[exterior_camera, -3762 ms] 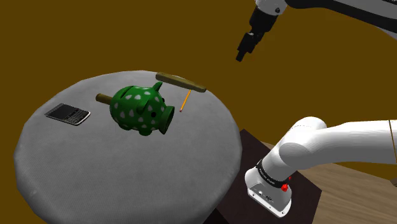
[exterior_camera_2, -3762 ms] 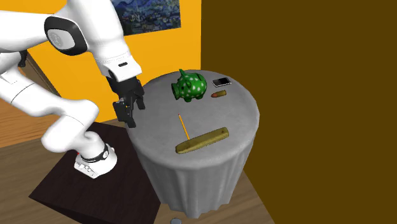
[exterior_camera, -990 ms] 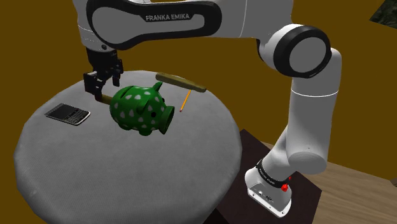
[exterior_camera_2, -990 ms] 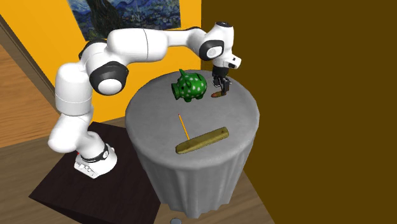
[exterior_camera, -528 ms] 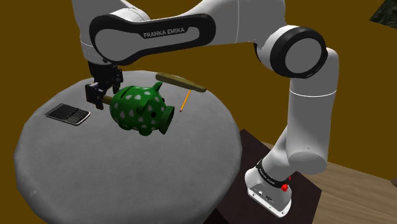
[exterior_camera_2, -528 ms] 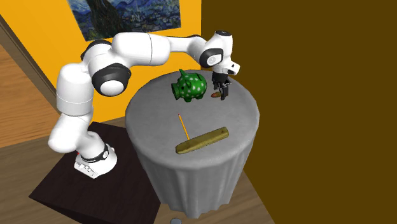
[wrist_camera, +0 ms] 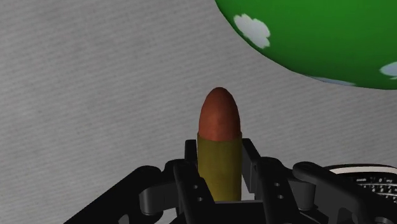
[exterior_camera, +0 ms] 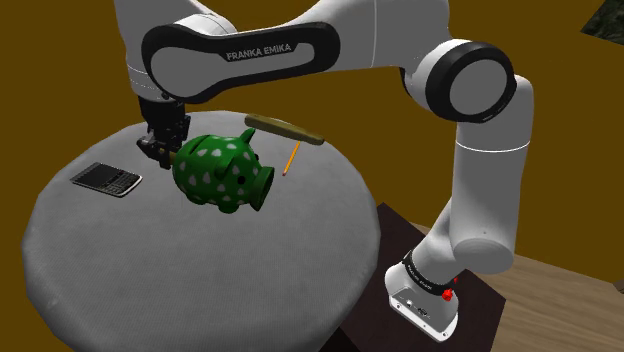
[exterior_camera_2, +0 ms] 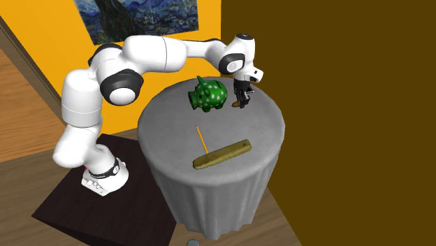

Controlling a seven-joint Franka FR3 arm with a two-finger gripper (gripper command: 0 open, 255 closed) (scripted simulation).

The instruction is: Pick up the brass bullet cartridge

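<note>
At the far side of the round grey surface [exterior_camera: 200,280], in the shoulder view, the gripper [exterior_camera: 158,146] stands low over the cloth, just behind the green piggy bank [exterior_camera: 222,172] and toward that view's left. The white arm [exterior_camera: 270,50] arches over the bank from the right. That lets the hand drop into the narrow gap between the bank and the phone [exterior_camera: 106,180] without brushing either. A pencil [exterior_camera: 290,158] and a long olive-brown piece [exterior_camera: 285,127] lie well apart from it, toward the far right rim.

In the second exterior view the gripper [exterior_camera_2: 244,100] comes down nearly upright just beside the piggy bank [exterior_camera_2: 209,95]. A brownish sliver at its foot looks to be the cartridge [exterior_camera_2: 237,105], low on the cloth. The pencil [exterior_camera_2: 201,140] and the olive-brown piece [exterior_camera_2: 222,155] lie on the near half.

In the wrist view the cartridge [wrist_camera: 219,127] lies along the hand's line with its copper-coloured nose pointing away. Its dull yellow case is clamped between the two black fingers [wrist_camera: 189,168], one on each side. Gripping across the round case, I judge, keeps it from rolling off. The bank's green flank [wrist_camera: 318,38] is near the nose but apart from it. The lift seems not yet made, and a straight rise should clear the bank.
</note>
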